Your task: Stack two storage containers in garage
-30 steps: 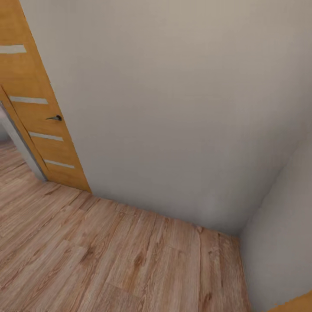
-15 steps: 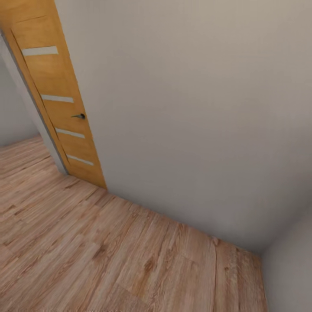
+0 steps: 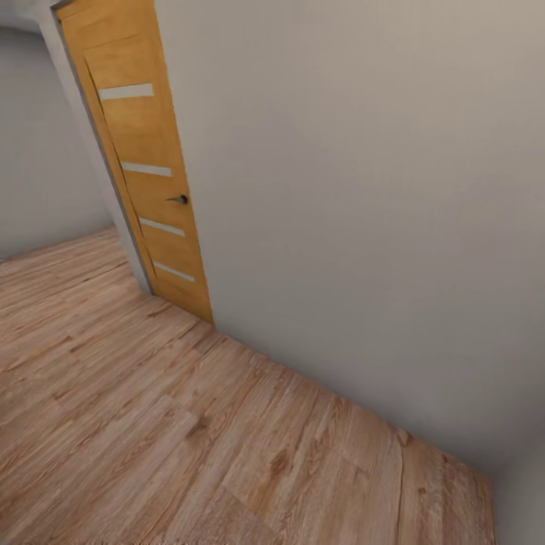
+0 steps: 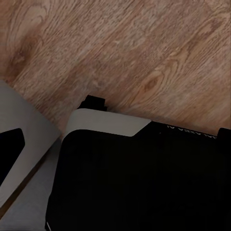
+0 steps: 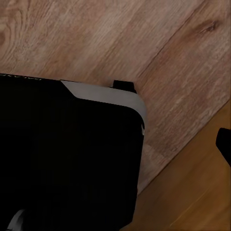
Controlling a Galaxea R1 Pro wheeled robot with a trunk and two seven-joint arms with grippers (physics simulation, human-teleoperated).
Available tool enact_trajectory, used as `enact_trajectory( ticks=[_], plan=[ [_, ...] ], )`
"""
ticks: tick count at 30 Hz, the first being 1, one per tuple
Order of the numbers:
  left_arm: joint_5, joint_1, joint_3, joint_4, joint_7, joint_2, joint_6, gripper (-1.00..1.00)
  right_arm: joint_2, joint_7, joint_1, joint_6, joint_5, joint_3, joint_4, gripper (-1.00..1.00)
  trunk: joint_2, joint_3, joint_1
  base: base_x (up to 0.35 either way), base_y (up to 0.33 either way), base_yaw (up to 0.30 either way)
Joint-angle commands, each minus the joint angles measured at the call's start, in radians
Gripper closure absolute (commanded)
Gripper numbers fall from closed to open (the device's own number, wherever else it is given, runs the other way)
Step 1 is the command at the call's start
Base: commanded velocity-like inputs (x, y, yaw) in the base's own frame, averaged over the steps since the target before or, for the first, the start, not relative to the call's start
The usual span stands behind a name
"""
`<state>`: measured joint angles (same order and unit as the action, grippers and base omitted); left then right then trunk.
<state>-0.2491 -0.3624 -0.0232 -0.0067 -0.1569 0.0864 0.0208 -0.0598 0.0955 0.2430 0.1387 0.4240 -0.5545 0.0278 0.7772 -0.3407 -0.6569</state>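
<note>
Storage containers, the two red-orange plastic bins: we cannot place them from these frames.

Ground underfoot is a light wood-plank floor (image 3: 151,424), boards running slantwise across the head view. A plain white wall (image 3: 363,189) meets the floor along a line that drops toward the lower right corner, where a second wall face (image 3: 522,503) turns in.

At the wall's left end stands an orange-brown wooden door (image 3: 144,166), closed, with four pale horizontal strips (image 3: 126,91) and a small dark lever handle (image 3: 179,200) at its right edge. Left of the door the same plank floor runs on to a farther pale wall (image 3: 45,136).

Both wrist cameras look down at plank flooring and at the robot's own black base housing (image 4: 144,183) with its grey-white trim (image 4: 106,122); the right wrist view shows the matching black corner (image 5: 67,154).

Left gripper and right gripper: we cannot tell whether the fingers are released or clenched.
</note>
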Motion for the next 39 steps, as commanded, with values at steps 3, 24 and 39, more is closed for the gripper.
enact_trajectory(
  ticks=[3, 24, 39],
  plan=[
    [-0.007, -0.001, -0.003, 0.001, -0.003, 0.001, 0.002, -1.00, -0.001, 0.001, 0.001, 0.006, 0.009, -0.008, 0.003, -1.00, 0.001, -0.001, 0.000, 0.000, 0.000, 0.270],
    [-0.007, -0.001, -0.002, 0.001, 0.005, 0.001, -0.007, -1.00, 0.000, 0.001, 0.001, 0.006, 0.010, -0.008, 0.003, -1.00, 0.001, -0.001, 0.000, 0.206, 0.000, 0.096],
    [-0.007, -0.001, -0.002, 0.001, 0.005, 0.001, -0.006, -1.00, 0.000, 0.001, 0.001, 0.006, 0.009, -0.008, 0.003, -1.00, 0.001, -0.001, 0.000, 0.320, 0.000, 0.235]
  ],
)
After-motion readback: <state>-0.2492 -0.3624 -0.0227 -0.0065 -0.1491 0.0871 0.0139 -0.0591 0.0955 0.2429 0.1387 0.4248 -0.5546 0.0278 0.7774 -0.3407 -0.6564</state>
